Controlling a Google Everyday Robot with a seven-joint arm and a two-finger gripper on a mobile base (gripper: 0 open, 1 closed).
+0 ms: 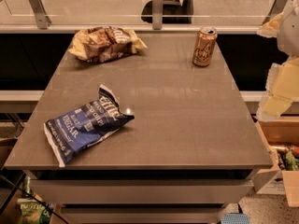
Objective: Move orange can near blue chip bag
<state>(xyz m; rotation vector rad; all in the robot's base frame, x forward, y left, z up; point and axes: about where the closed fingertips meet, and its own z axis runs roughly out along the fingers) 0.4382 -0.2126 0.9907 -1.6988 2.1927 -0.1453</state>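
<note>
Desk: orange can upright near far right corner; blue chip bag flat near front left corner; gripper beyond right edge, fully open.

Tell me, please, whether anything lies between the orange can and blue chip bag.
Nothing visible does: bare tabletop runs from the orange can, upright at the far right, to the blue chip bag at near left. The tan chip bag lies off that line. The tool is past the tabletop's right edge.
</note>
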